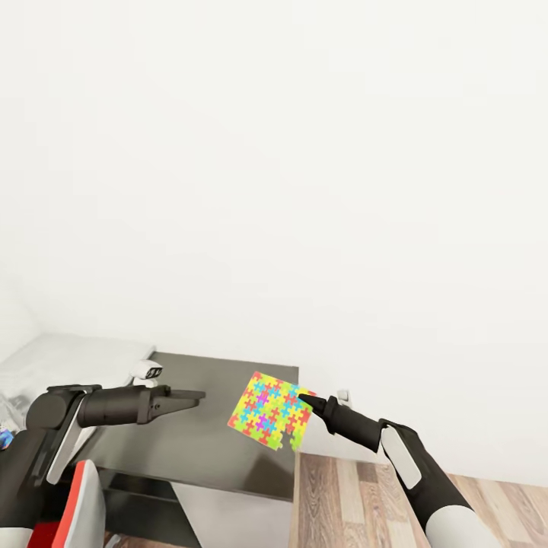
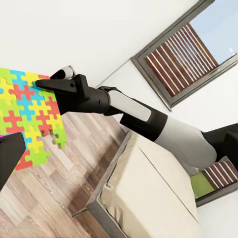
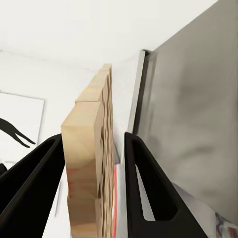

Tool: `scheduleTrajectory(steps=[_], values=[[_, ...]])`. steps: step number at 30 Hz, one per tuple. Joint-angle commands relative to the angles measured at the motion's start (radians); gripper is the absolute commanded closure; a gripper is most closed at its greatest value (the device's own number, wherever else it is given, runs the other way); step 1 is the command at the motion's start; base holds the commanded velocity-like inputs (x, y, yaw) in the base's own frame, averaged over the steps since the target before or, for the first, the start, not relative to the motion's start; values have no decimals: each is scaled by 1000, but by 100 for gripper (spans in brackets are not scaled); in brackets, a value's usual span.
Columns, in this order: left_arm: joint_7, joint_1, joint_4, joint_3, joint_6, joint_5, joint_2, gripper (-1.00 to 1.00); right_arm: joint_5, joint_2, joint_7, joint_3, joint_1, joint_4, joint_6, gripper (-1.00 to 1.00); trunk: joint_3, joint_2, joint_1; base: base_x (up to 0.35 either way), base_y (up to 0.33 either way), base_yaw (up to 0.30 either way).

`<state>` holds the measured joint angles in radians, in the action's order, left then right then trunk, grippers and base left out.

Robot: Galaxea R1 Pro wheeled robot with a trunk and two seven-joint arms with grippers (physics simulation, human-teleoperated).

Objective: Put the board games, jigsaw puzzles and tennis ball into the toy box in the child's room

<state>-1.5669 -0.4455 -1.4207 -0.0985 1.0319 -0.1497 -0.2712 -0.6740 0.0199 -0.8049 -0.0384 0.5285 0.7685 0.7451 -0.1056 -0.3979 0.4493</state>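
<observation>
Right hand (image 1: 306, 398) pinching the jigsaw puzzle (image 1: 271, 410) by its edge, lower middle of the head view, up over the dark worktop (image 1: 221, 449).

Clamped on the puzzle's thickness in the right wrist view, a finger (image 3: 144, 188) on each face. Looks like a thin, stiff wooden slab, light but prone to swinging from an edge grip, so better held deeper in from the rim. Left hand (image 1: 199, 396) empty at lower left; hard to tell how far open.
</observation>
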Motion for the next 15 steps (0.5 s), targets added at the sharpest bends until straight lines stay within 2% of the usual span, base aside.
scheduleTrajectory(steps=[1, 6, 11, 15], values=[[-4, -1, -1, 0, 11, 0, -1, -100, -2, 0, -2, -2, 1, 0, 5, 100, -1, -2, 1, 0, 0, 76], [-4, -1, -8, -2, 11, -3, -10, -100, -5, 21, -20, -2, 1, 1, 5, 100, 7, -2, 1, 0, 0, 76], [-4, -1, -20, -43, 13, -6, -28, -100, -3, 29, -93, -2, 0, 2, 4, 100, 15, -2, 1, 0, 0, 77], [-4, -1, -23, -63, 14, -6, -38, -100, -2, 30, -112, -2, -1, 2, -10, 100, 21, -2, 1, 0, 0, 82]])
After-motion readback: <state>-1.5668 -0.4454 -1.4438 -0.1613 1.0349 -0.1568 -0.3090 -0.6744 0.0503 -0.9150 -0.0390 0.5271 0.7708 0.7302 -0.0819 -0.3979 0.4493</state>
